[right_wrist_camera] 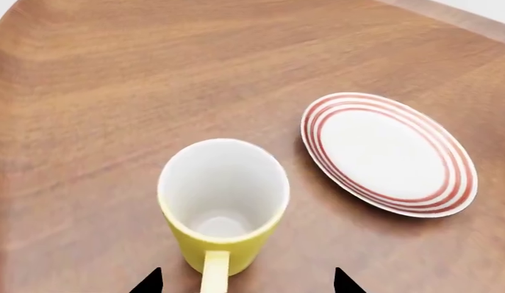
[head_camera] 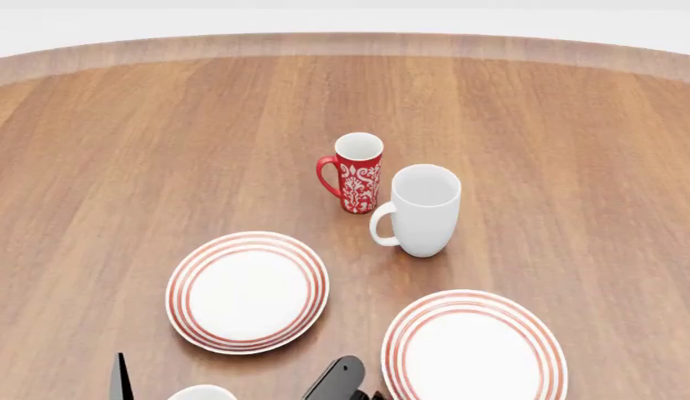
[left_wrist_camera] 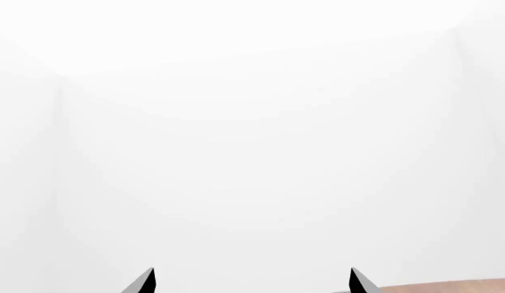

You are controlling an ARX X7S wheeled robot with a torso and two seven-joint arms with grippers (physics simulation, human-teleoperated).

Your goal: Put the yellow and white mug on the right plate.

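Note:
The yellow and white mug (right_wrist_camera: 224, 201) stands upright on the wooden table, its handle pointing back between my right gripper's fingers. My right gripper (right_wrist_camera: 246, 284) is open, with both tips clear of the handle. In the head view only the mug's white rim (head_camera: 201, 392) shows at the bottom edge. The right plate (head_camera: 475, 350), white with red rings, lies at the lower right with nothing on it. My left gripper (left_wrist_camera: 252, 284) is open and holds nothing, facing a white background.
A second ringed plate (head_camera: 247, 292) lies left of centre; the plate (right_wrist_camera: 388, 154) beside the mug seems to be this one. A red patterned mug (head_camera: 357, 171) and a wider white mug (head_camera: 421, 208) stand mid-table. A dark arm part (head_camera: 334, 379) sits between the plates.

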